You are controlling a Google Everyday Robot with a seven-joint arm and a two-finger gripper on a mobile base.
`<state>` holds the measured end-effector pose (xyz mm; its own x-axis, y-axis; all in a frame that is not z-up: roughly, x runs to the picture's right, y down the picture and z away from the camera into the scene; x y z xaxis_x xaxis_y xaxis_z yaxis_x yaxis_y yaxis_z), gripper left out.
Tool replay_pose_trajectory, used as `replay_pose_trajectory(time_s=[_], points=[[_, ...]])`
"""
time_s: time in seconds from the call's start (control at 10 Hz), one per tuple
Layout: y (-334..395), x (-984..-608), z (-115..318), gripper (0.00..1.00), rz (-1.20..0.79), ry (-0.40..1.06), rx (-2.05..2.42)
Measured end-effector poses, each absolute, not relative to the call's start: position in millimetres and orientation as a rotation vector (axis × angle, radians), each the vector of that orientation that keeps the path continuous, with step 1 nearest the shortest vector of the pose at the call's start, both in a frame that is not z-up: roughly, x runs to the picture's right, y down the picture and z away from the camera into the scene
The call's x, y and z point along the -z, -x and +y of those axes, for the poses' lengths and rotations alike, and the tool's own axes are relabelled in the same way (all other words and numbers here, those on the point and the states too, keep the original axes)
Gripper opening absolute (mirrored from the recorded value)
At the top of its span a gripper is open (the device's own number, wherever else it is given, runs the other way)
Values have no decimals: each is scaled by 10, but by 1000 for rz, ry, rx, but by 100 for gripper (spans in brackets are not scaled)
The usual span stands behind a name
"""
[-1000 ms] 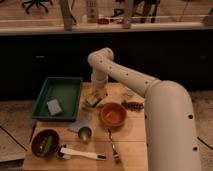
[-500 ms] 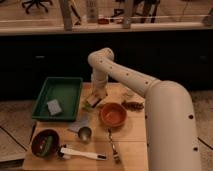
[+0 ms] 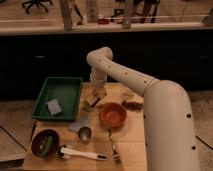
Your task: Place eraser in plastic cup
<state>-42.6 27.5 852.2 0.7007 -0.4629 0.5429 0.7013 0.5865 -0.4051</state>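
The plastic cup [image 3: 85, 133] is small, grey and slightly shiny, with a dark mouth. It stands on the wooden table [image 3: 132, 150] left of centre, in front of the orange bowl. My gripper [image 3: 95, 98] hangs from the white arm over the table's far left part, just right of the green tray and well behind the cup. A small pale object [image 3: 91, 102] sits at the gripper's tip. I cannot tell whether it is the eraser or whether it is held.
A green tray [image 3: 67, 85] at the far left holds a grey block [image 3: 53, 106]. An orange bowl [image 3: 113, 115] stands mid-table and a dark red bowl [image 3: 45, 142] at the front left. A white-handled brush [image 3: 82, 153], a utensil [image 3: 114, 147] and a brown item [image 3: 132, 105] lie around.
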Motion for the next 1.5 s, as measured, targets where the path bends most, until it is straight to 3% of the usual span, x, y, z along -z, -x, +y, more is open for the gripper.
replay_pose_trajectory(time_s=[1.0, 1.3, 1.5], points=[[720, -8542, 352, 2, -503, 689, 780], [799, -8564, 393, 27, -520, 705, 793], [846, -8587, 423, 48, -525, 717, 799]])
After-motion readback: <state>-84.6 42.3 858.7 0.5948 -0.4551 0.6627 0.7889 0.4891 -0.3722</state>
